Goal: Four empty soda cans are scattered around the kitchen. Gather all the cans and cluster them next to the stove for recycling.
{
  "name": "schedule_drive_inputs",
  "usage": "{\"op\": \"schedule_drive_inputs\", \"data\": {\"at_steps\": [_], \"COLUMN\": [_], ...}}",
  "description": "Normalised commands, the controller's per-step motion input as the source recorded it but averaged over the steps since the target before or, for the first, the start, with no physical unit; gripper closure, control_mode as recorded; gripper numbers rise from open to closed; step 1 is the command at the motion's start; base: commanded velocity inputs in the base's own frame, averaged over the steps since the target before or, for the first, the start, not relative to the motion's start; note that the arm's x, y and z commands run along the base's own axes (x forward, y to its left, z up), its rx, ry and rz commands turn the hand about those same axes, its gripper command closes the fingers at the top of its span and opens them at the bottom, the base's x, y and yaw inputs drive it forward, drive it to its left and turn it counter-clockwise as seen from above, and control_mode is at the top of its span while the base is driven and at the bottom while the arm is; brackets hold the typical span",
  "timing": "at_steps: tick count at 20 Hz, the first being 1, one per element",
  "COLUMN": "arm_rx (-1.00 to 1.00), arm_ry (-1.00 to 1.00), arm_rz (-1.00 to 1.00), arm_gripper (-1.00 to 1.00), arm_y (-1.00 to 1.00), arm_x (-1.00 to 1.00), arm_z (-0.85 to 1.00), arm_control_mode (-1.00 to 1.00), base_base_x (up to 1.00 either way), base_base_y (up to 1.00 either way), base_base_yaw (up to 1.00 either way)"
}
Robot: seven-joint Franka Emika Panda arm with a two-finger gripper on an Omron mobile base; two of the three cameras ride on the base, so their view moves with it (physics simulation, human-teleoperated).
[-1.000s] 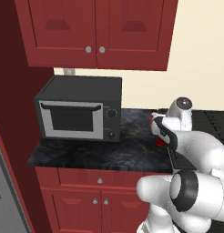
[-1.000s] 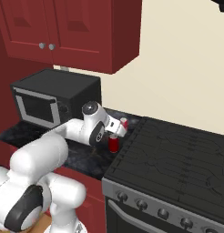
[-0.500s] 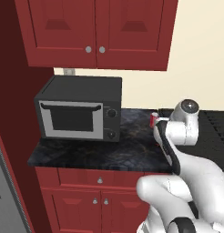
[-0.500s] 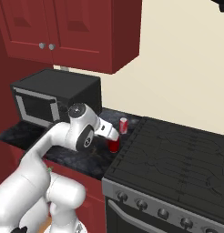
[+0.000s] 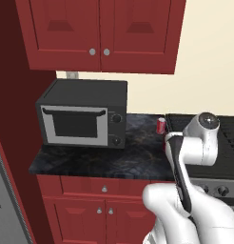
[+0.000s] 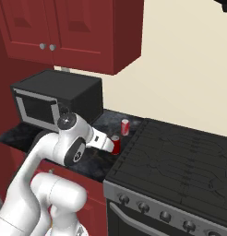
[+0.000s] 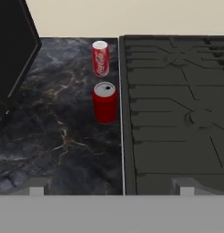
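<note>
Tool [image 7: 111,189] open, marbled countertop [image 7: 54,136], two cans [image 7: 105,102] beside stove [image 7: 177,113]

place: kitchen
evidence: stove [image 6: 180,156], microwave [image 5: 83,113], red cabinets [image 5: 100,33], marbled counter [image 7: 59,136]

— What stands on the tabletop [image 5: 104,159]?
— A boxy black microwave [image 5: 83,113], towards the left end. Its door is shut, framed in silver, with a handle across the top and two dark dials on the right of the front.
— And the surface itself?
— Black marbled stone with pale veins, seen clearly in the hand view.
— Anything above?
— Dark red upper cabinets [image 5: 102,33] with two silver knobs side by side, against a cream wall [image 6: 180,60].
— Below?
— Matching red lower cabinets [image 5: 90,209], with silver knobs as well.
</note>
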Motion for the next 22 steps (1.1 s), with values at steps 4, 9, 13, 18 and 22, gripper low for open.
{"op": "schedule_drive_inputs", "data": {"at_steps": [4,9,13,18,22], "arm_rx": [0.0,0.0,-0.02,-0.07,-0.07], "arm_ry": [0.0,0.0,-0.01,-0.03,0.0], "arm_rz": [0.09,0.05,0.0,0.0,0.0], "arm_gripper": [-1.0,-1.0,-1.0,-1.0,-1.0], "arm_y": [0.12,0.25,0.31,0.27,0.18], "arm_x": [-0.41,-0.44,-0.53,-0.33,-0.12], "arm_z": [0.0,0.02,0.05,0.0,0.0], "arm_control_mode": [-1.0,-1.0,-1.0,-1.0,-1.0], "base_base_x": [0.0,0.0,0.0,0.0,0.0], "base_base_y": [0.0,0.0,0.0,0.0,0.0], "base_base_yaw": [0.0,0.0,0.0,0.0,0.0]}}
